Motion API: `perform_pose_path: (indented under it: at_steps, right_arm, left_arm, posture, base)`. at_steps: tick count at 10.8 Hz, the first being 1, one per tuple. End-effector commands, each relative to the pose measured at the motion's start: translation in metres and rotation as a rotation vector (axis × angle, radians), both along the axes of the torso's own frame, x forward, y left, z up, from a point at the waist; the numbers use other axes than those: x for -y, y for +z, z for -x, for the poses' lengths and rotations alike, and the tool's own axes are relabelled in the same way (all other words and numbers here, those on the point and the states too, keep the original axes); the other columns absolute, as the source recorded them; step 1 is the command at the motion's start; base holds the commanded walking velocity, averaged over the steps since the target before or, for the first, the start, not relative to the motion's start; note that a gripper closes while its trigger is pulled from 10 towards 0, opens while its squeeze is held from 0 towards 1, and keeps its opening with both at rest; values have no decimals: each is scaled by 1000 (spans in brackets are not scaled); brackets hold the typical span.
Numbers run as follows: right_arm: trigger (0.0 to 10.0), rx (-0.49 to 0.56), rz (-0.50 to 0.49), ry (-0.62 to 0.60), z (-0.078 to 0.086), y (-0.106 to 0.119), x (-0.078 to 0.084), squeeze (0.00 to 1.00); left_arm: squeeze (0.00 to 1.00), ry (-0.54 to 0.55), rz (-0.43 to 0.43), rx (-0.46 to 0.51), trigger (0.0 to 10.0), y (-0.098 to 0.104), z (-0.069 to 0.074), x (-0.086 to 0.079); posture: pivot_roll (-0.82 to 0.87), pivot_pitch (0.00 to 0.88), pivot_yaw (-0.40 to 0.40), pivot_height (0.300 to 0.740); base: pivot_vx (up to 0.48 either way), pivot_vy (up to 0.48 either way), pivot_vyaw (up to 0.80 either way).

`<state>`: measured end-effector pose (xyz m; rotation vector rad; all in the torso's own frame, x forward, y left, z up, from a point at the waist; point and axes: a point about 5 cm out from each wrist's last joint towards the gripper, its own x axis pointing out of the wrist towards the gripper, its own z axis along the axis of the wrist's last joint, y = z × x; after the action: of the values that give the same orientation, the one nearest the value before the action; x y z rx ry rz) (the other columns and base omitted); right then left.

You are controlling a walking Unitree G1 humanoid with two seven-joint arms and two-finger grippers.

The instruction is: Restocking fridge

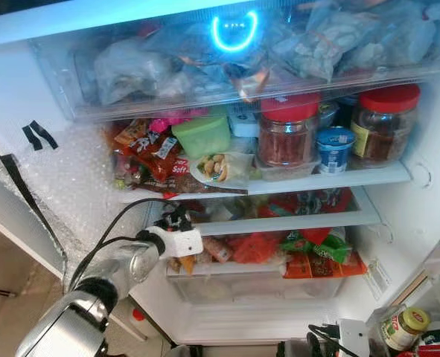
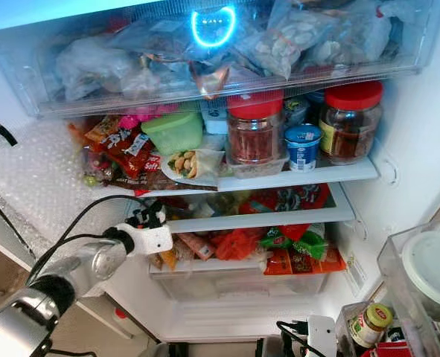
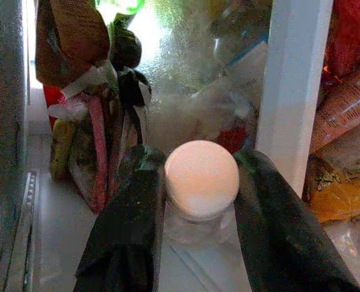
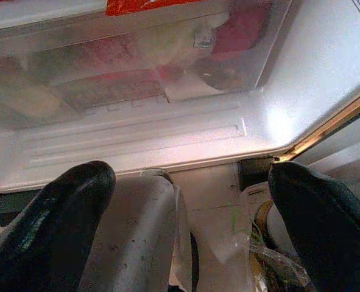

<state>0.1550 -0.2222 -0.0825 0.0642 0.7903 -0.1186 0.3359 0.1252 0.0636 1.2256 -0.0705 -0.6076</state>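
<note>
My left gripper [image 1: 176, 217] reaches into the open fridge at the left end of the middle shelf [image 1: 279, 222]. In the left wrist view its two black fingers [image 3: 134, 225] close on either side of a small clear jar [image 3: 201, 176] with a pale round lid, which is held on its side. Dark tied bags [image 3: 100, 140] stand just behind it. My right gripper [image 4: 192, 176] hangs low in front of the fridge's bottom, open, with nothing between its fingers; it also appears at the lower edge [image 1: 318, 343].
The shelf above holds two red-lidded jars [image 1: 288, 130], [image 1: 383, 123], a green tub [image 1: 202, 134], a yogurt cup [image 1: 335, 149] and snack packets [image 1: 149, 152]. Bags fill the top drawer [image 1: 242, 67]. A clear crisper [image 1: 257, 286] sits at the bottom. The door shelf at right holds a jar [image 1: 404, 327].
</note>
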Motion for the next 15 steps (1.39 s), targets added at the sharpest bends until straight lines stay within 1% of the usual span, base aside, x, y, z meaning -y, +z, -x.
perform_pose_path:
  at_steps: [1, 2, 3, 4, 5, 7, 13, 14, 15]
  right_arm:
    - [10000, -6, -7, -10, 3, -2, -2, 0]
    - [10000, -6, -7, -10, 3, -2, -3, 0]
    - [10000, -6, -6, -11, 4, -2, -3, 0]
    - [10000, -3, -5, -13, 3, -2, -3, 0]
    - [10000, -2, -5, -13, 3, -2, -3, 0]
    - [10000, -3, -5, -14, 3, -2, -3, 0]
    - [10000, 4, -4, -10, 0, -1, -5, 0]
    - [10000, 5, -4, -10, 0, -1, -5, 0]
    - [10000, 7, -4, -10, -1, -1, -6, 0]
  left_arm:
    - [0, 29, 14, -20, 10000, -1, -1, -5]
    - [0, 38, 42, -18, 10000, 2, -3, -2]
    - [63, 41, 51, -11, 10000, 3, -5, -1]
    - [851, 52, 78, -7, 10000, 7, -7, 0]
    - [1000, 51, 80, -4, 10000, 8, -9, 1]
    - [1000, 55, 108, 8, 10000, 13, -12, 3]
    - [1000, 48, 138, 25, 10000, 21, -15, 5]
    - [1000, 37, 158, 16, 10000, 21, -14, 6]
    - [1000, 49, 205, 1, 10000, 21, -14, 5]
  posture:
    - [-195, 0, 136, 650]
    - [-194, 0, 136, 650]
    - [-193, 0, 136, 650]
    - [-195, 0, 136, 650]
    - [-193, 0, 136, 650]
    - [-193, 0, 136, 650]
    - [-185, 0, 135, 650]
    - [-184, 0, 135, 650]
    - [-183, 0, 135, 650]
  base:
    - [0, 0, 0]
    - [0, 0, 0]
    - [0, 0, 0]
    - [0, 0, 0]
    - [0, 0, 0]
    - [0, 0, 0]
    - [0, 0, 0]
    - [0, 0, 0]
    - [0, 0, 0]
